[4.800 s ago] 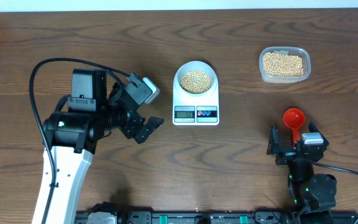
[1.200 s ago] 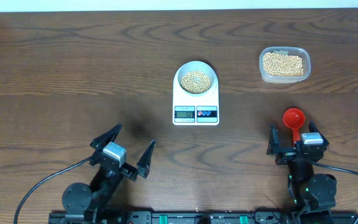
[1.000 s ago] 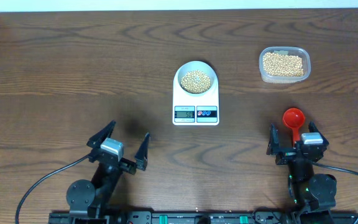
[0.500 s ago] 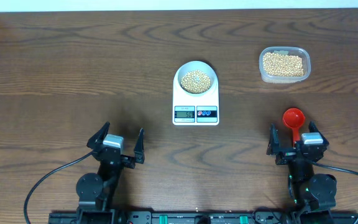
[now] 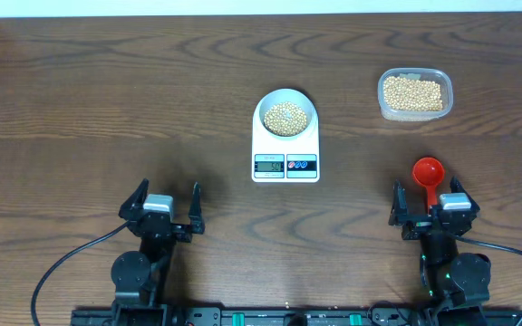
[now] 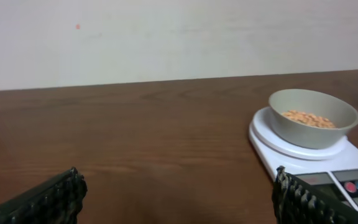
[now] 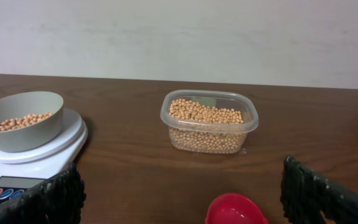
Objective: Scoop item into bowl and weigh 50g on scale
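Jaws: both sets are spread wide with nothing in them. The left pair sits at the bottom left of the overhead frame, the right pair at the bottom right.
Beans [image 5: 285,118]: one small heap is in the bowl [image 5: 259,116], and the main stash is in the clear plastic container [image 5: 381,91], upper right.
Bowl: it's sitting on the scale [image 5: 285,177], dead centre of the frame and well away from both arms.
Scoop [image 5: 429,172]: red, lying on the counter [image 5: 107,109] just above the right jaws, with the handle end pointing at them.
Display: way too small to read, so no clue how close it is to 50 g.
Worry 1: the handle lies flat on the wood. A shallow pinch could skid it off or flip the scoop.
Worry 2: that container looks light, so digging in could shove it along instead of loading the scoop.
Worry 3: a full scoop might blow straight past the target.
Worry 4: nudging the bowl or leaning on the scale would mess up the number.
Worry 5: spilled beans are round, so they'd roll everywhere.
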You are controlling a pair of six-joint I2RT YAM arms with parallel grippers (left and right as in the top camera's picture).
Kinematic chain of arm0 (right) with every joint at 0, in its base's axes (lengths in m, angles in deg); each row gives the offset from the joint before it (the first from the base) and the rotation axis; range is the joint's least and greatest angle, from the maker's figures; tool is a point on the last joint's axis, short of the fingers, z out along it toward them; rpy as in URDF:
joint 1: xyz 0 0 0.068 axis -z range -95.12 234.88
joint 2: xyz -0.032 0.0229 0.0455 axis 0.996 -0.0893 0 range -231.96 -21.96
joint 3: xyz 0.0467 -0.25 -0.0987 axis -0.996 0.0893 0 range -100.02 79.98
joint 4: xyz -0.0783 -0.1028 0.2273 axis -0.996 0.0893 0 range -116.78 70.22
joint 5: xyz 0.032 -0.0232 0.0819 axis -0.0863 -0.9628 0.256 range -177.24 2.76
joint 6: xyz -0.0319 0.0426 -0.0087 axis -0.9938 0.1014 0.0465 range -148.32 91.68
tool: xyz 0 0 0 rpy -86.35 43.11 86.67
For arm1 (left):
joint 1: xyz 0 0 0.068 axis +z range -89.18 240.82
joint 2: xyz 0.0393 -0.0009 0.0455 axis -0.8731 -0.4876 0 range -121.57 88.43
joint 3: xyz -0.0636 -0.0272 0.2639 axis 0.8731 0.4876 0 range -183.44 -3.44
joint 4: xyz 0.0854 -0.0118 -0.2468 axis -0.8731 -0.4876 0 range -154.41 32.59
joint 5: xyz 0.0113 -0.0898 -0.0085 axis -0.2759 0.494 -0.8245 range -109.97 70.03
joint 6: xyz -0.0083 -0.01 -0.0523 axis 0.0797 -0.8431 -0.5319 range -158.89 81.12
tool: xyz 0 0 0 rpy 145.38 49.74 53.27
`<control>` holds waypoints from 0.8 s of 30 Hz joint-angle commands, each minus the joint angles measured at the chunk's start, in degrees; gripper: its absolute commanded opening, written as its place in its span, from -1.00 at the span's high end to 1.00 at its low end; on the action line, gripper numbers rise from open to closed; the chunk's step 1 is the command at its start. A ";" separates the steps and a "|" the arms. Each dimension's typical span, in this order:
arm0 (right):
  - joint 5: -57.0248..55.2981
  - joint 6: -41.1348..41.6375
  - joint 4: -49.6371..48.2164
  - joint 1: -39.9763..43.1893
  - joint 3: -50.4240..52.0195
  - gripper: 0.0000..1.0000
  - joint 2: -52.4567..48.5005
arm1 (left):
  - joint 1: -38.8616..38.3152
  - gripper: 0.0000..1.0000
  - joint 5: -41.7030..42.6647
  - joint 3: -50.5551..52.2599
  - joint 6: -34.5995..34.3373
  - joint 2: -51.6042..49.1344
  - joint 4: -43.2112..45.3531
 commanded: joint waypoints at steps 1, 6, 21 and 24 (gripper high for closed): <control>-0.66 -0.66 0.20 -0.59 0.11 -0.98 0.42 | 0.55 -0.96 -4.07 1.09 -5.35 0.52 -2.34; -0.66 -0.68 0.17 -0.61 0.11 -0.99 0.39 | 3.50 -0.96 -3.85 1.09 -8.76 0.52 -2.34; -0.66 -0.68 0.17 -0.61 0.11 -0.99 0.39 | 4.72 -0.96 -5.70 1.09 -7.23 0.52 -2.43; -0.66 -0.68 0.17 -0.59 0.11 -0.98 0.39 | 4.76 -0.96 -7.08 1.09 -7.28 0.52 -2.54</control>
